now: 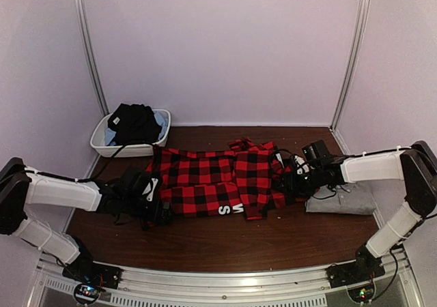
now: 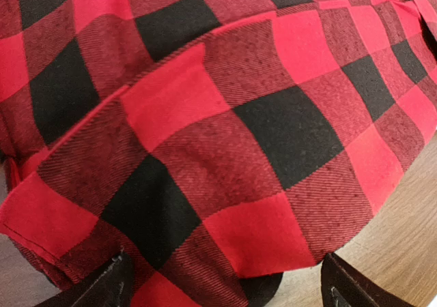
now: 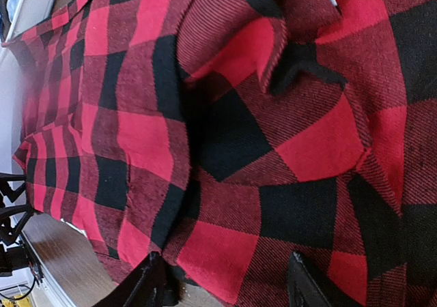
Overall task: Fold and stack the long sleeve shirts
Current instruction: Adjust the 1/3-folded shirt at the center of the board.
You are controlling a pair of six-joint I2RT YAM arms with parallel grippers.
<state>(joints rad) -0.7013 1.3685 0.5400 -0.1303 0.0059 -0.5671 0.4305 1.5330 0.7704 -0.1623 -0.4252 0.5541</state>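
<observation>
The red-and-black check flannel shirt (image 1: 212, 181) lies spread across the middle of the table, with white lettering (image 1: 231, 209) on its near edge. It fills the left wrist view (image 2: 239, 116) and the right wrist view (image 3: 225, 136). My left gripper (image 1: 156, 201) is at the shirt's left end, open wide (image 2: 229, 290), and the cloth's hem lies between its fingers (image 2: 109, 286) untouched. My right gripper (image 1: 290, 181) sits at the shirt's right end, open (image 3: 229, 290), one finger (image 3: 153, 286) beside the hem and the other over the cloth. The grey shirt (image 1: 345, 199) lies folded under the right arm.
A white tub (image 1: 102, 138) holding dark and pale blue clothes stands at the back left corner. Bare brown table (image 1: 225, 242) runs along the front of the flannel. Walls close in the back and both sides.
</observation>
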